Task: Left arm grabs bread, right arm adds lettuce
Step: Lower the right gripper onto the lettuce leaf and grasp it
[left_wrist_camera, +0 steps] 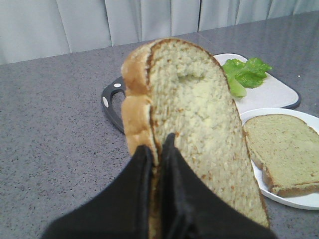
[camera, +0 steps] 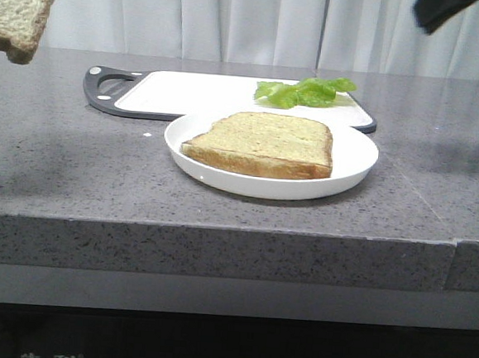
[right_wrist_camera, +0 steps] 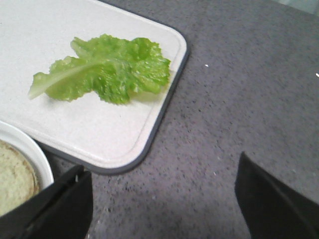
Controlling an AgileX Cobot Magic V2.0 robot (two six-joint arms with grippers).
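Upright, bread (left_wrist_camera: 199, 129) stands edge-down in left claw (left_wrist_camera: 158, 149).

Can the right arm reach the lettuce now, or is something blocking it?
Probably yes. The lettuce lies uncovered on the cutting board, and the open right gripper hangs above the counter beside it.
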